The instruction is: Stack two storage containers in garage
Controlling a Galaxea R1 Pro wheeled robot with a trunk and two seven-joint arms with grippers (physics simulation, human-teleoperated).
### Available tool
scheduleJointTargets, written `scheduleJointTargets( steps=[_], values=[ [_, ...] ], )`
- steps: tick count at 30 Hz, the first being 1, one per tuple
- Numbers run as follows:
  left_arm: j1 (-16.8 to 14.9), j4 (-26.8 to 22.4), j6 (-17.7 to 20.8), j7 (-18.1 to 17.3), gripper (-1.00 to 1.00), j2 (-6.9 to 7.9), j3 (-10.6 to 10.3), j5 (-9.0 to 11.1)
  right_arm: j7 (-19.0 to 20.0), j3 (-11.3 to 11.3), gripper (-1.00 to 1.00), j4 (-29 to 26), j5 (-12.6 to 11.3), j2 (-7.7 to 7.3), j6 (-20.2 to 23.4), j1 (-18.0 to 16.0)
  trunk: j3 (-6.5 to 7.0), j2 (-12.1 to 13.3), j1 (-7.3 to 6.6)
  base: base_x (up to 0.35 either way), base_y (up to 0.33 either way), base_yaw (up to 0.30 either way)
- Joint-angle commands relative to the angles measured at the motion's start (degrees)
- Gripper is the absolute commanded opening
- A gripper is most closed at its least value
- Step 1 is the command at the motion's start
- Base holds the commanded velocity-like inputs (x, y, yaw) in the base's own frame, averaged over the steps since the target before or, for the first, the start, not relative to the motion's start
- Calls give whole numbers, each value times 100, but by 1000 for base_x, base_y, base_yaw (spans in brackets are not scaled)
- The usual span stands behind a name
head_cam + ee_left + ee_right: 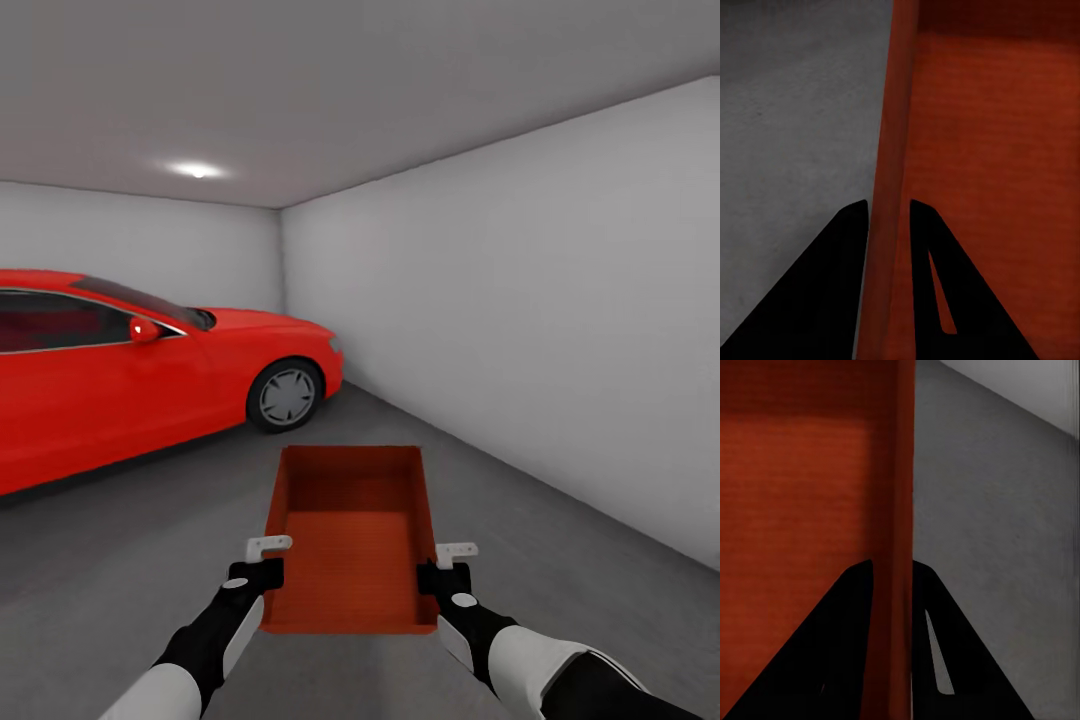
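Here, both grippers clamp storage container (350, 540).

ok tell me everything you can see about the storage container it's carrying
The storage container is an orange-red rectangular open-topped tray with thin low walls and a finely ribbed base, empty. It is held roughly level above the dark grey concrete floor, its long axis pointing away from the robot. The left gripper pinches its left wall and the right gripper its right wall, one finger inside, one outside.
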Motion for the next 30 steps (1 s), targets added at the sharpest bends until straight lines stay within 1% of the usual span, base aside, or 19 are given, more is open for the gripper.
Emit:
scheduleJointTargets(
  steps=[1, 12, 30],
  values=[
    [-5, -21, 47, 243, -100, 13, 60, -42, -30, 10, -100, 14, -135, -8, -47, -5, -10, -9, 5, 320, 170, -283],
    [-5, -21, 47, 243, -100, 14, 60, -42, -31, 10, -100, 14, -134, -8, -49, -5, -10, -9, 5, 312, 188, -283],
    [-5, -21, 47, 243, -100, 14, 60, -38, -31, 10, -100, 14, -137, -12, -47, -5, -10, -9, 5, 297, 221, -283]
  ],
)
